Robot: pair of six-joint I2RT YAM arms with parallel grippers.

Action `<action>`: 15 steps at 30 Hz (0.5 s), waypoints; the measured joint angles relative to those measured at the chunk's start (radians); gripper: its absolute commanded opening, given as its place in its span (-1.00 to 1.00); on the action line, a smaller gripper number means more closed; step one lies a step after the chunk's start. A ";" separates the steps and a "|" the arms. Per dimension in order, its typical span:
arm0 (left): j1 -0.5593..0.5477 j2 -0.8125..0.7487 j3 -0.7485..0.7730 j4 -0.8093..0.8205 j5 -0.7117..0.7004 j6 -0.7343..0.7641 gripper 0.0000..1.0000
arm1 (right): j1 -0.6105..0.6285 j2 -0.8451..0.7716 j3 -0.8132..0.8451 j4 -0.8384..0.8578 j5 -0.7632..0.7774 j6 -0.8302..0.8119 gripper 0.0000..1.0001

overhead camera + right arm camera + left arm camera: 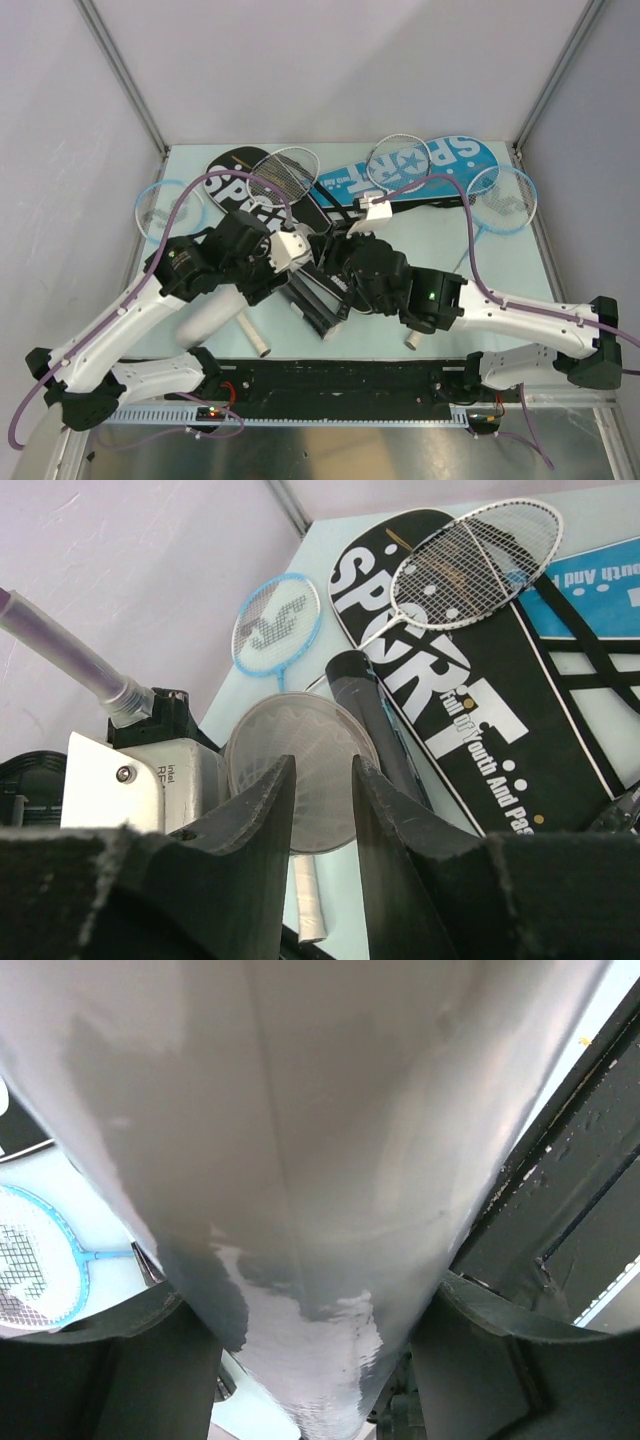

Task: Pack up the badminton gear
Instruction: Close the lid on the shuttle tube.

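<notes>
Only the left wrist view shows the left gripper [310, 1385] clamped round the white tube [300, 1110], which is held above the table, slanting toward the near left. The right wrist view shows the right gripper [322, 765] narrowly parted, holding nothing and facing the tube's round end. The black tube [368, 695] is partly hidden by the arms. Tabletop pale green, walls white

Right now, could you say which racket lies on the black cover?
The silver racket whose head overlaps the black cover; the other silver one lies on the blue cover, the light-blue pair at the sides.
</notes>
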 measured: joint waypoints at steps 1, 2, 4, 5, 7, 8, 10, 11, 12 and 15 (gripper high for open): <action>0.001 0.002 0.000 -0.002 0.000 -0.006 -0.33 | 0.001 0.002 -0.003 0.008 0.008 0.000 -0.28; 0.002 0.002 0.000 -0.002 -0.001 -0.012 -0.33 | 0.001 0.002 -0.006 0.014 0.012 0.000 -0.28; 0.002 0.001 0.000 -0.001 -0.001 -0.017 -0.32 | 0.001 0.001 -0.010 0.023 0.017 0.002 -0.27; 0.002 0.001 0.000 -0.001 0.000 -0.020 -0.32 | 0.000 -0.003 -0.011 0.023 0.017 0.003 -0.26; 0.002 -0.001 0.000 0.003 -0.001 -0.021 -0.32 | -0.016 -0.022 -0.016 0.024 -0.005 0.005 -0.20; 0.002 -0.002 0.000 0.011 0.000 -0.023 -0.32 | -0.031 -0.030 -0.019 0.022 -0.026 0.007 -0.14; 0.002 -0.006 0.000 0.056 0.001 -0.032 -0.33 | -0.077 -0.062 -0.031 0.010 -0.079 0.006 -0.01; 0.001 -0.009 0.000 0.086 0.001 -0.039 -0.34 | -0.104 -0.085 -0.039 -0.001 -0.105 0.003 0.06; 0.000 -0.012 0.000 0.115 0.001 -0.044 -0.34 | -0.128 -0.111 -0.045 -0.010 -0.129 -0.002 0.16; -0.006 -0.015 0.006 0.197 0.008 -0.061 -0.32 | -0.182 -0.198 -0.055 -0.037 -0.192 -0.024 0.35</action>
